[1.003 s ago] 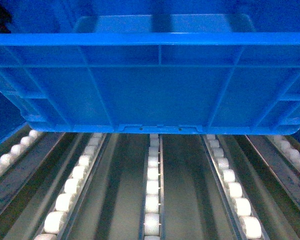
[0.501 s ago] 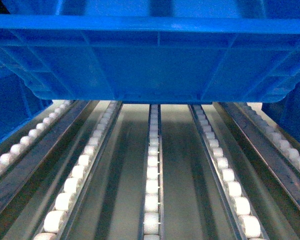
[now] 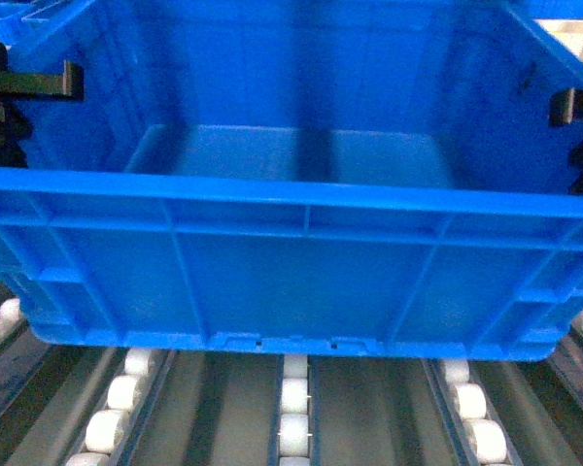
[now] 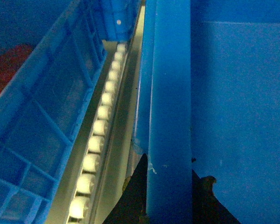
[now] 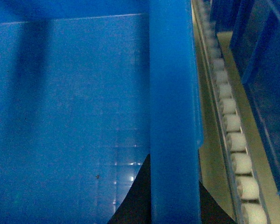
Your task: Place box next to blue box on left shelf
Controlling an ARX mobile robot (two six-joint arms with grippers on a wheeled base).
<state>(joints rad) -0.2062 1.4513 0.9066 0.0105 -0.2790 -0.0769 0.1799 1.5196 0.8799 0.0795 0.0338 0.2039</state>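
The box (image 3: 291, 282), a big bright-blue ribbed crate, fills the head view, its open inside showing from above. Its bottom edge hangs low over the white rollers of the shelf below it; I cannot tell whether they touch. My left gripper (image 3: 39, 83) is shut on the box's left rim (image 4: 170, 116), with one black finger (image 4: 133, 196) on each side of it. My right gripper (image 3: 575, 107) is shut on the right rim (image 5: 175, 93) in the same way. The blue box (image 4: 37, 116) stands just left of the held box, across one roller rail (image 4: 100, 130).
Another blue crate (image 5: 270, 70) stands to the right, beyond a roller rail (image 5: 233, 135). Grey rails with white wheels (image 3: 471, 408) run toward me under the box. More blue plastic (image 3: 19, 15) shows at the top left corner of the head view.
The box has come down and nearer in the head view, so its inside now shows. Both grippers have come into sight at its side rims.
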